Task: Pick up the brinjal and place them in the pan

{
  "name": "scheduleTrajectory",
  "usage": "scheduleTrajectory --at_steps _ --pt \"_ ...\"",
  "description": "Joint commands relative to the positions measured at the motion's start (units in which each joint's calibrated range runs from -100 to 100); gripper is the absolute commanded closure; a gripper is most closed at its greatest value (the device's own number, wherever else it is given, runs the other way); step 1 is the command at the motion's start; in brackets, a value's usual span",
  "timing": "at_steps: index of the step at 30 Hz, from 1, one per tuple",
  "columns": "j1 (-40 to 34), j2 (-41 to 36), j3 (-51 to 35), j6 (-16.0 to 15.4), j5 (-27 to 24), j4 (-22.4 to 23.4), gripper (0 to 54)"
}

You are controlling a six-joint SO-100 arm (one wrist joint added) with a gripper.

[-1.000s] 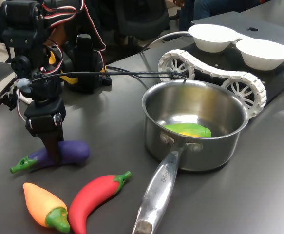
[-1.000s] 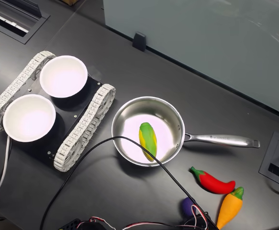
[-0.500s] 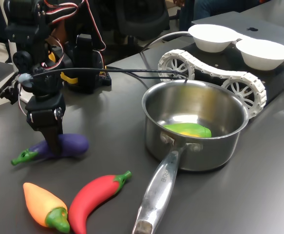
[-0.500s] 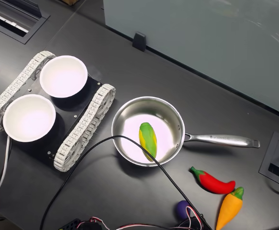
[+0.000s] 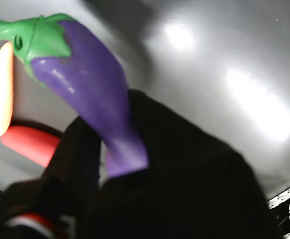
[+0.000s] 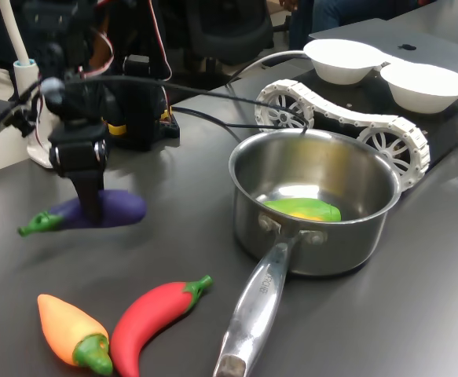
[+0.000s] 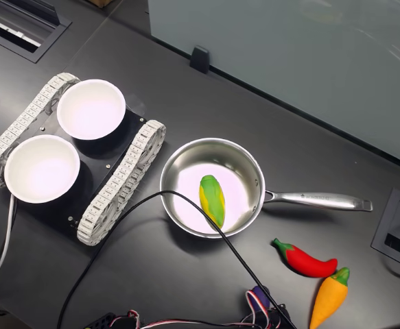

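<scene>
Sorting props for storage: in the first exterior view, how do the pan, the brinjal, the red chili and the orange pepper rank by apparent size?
1. The pan, clearly largest.
2. The brinjal and the red chili look about alike; the chili lies nearer the camera, so no ranking.
3. The orange pepper, shortest.

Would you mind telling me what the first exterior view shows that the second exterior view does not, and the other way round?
Only the first exterior view shows the gripper shut on the brinjal, lifted off the table. Only the second exterior view shows the pan's whole handle from above and the glass panel. Both exterior views show the pan, the corn cob inside it, two white bowls, the red chili and the orange pepper.
</scene>
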Motion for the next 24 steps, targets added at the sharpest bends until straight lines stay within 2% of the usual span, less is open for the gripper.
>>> scheduleTrajectory --at_steps 1,7,24 --pt "-0.46 -10.24 1.10 -0.40 -0.93 -2.76 53.6" --pt "-0.34 -18.76 7.01 -0.32 -1.12 -5.40 53.6" --pt "-0.69 -32.77 12.91 -0.49 -2.88 -9.24 53.6"
